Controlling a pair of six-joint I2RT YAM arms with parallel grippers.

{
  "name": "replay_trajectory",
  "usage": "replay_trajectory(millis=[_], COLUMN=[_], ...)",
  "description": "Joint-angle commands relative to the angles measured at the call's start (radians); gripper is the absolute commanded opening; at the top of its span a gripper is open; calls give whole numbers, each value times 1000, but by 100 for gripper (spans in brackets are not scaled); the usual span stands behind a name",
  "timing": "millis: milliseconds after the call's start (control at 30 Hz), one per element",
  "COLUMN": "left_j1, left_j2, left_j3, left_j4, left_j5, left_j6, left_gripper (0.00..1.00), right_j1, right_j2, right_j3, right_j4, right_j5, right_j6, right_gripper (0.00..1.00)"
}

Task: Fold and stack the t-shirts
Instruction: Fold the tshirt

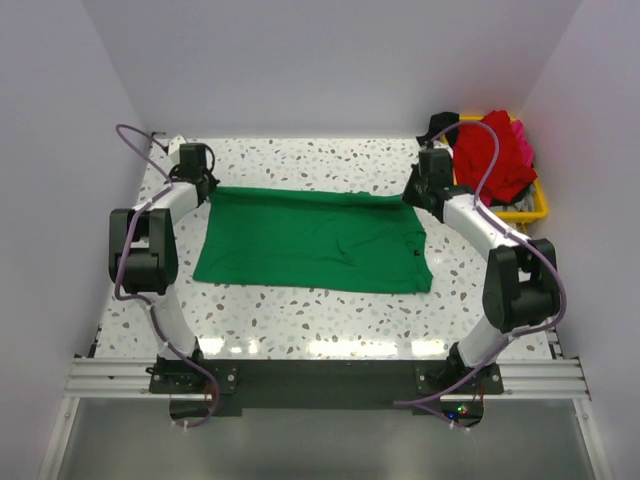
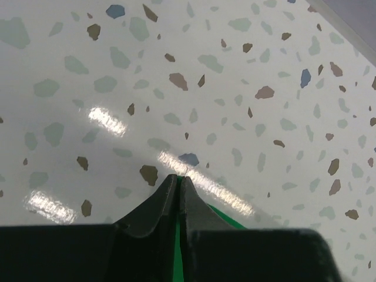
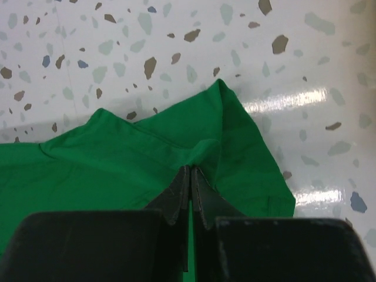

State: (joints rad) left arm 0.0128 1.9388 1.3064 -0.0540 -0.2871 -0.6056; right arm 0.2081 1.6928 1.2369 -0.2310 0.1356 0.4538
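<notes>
— While the green t-shirt (image 1: 310, 240) lies spread mid-frame on the desk (image 1: 300, 320), long side running left to right, what do the hands have?

— Both are closed on it. At the shirt's upper-left corner the left hand (image 2: 179, 181) shows only a sliver of green between its fingers, so the pinch is thin. At the upper-right corner the right hand (image 3: 191, 171) grips a raised tuck of green, with the cloth puckered around its tips.

— Step in hand?

— My judgement is a fold of the far edge down onto the near edge. Both top corners are pinched, and from above the far edge looks lifted off the desk.

— Notes for doing it well?

— Keep both corners up together and level, only high enough for the edge to clear the cloth beneath. Carry them toward the bottom of the frame at a matched pace, with the edge taut and straight between the hands. The left pinch looks shallow and could slip, so go slowly. Lay edge on edge with the corners matched, then release.

— Other shirts?

— The red t-shirts (image 1: 490, 160), with a pink one (image 1: 523, 150) showing, are heaped in the yellow tray (image 1: 530, 212) at the upper right of the frame. They sit just beside the right arm, so that arm should steer clear of the heap.
</notes>
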Motion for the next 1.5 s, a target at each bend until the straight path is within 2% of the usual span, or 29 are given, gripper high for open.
replay_trajectory(millis=[0,333,567,800,1467], left_j1=[10,9,10,10,12], left_j2=[-75,-201,-261,-325,-373], left_j3=[-45,-245,-355,-381,-424], left_j4=[-41,-32,16,16,3], left_j5=[-50,-75,-58,-78,-98], left_j6=[-51,-189,-252,-238,-244], left_gripper=[9,11,11,12,15], right_j1=[-4,-6,-4,-4,-4], right_j2=[-114,-268,-314,-355,-452], right_j3=[-82,-309,-347,-363,-445], right_j4=[59,107,55,41,18], right_j5=[-11,-65,-85,-82,-94], right_j6=[80,154,149,143,137], right_gripper=[0,0,0,0,0])
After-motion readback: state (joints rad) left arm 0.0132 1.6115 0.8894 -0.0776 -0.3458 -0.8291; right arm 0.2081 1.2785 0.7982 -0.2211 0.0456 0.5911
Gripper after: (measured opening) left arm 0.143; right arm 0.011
